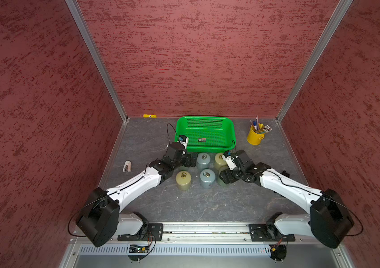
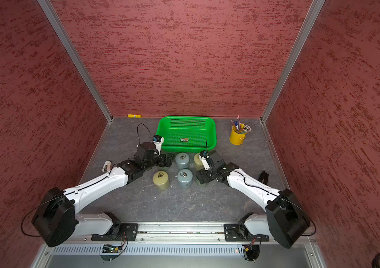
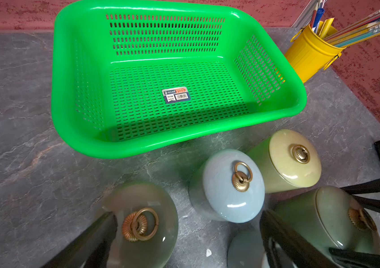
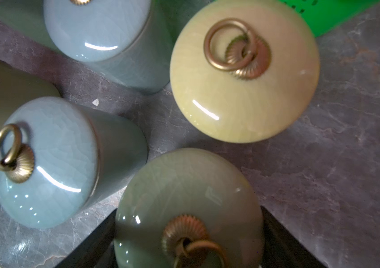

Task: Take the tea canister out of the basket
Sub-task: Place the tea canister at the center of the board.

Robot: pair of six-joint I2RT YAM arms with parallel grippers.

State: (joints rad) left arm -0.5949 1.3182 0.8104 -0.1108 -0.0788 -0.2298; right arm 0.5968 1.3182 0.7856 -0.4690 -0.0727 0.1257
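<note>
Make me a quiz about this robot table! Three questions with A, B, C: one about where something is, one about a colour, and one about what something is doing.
1. Where do the blue-grey canisters stand?
A on the table, between the basket and the robot. B inside the basket. C stacked in a tower.
2. What colour is the bucket holding the pencils?
A blue. B white. C yellow.
3. What is the right end effector doing?
A gripping a dark green canister. B gripping a pencil. C hanging open over the basket.
Answers: 1 A, the basket holds only a sticker. 2 C, its body is bright yellow. 3 A, its fingers sit on both sides of that canister.
</note>
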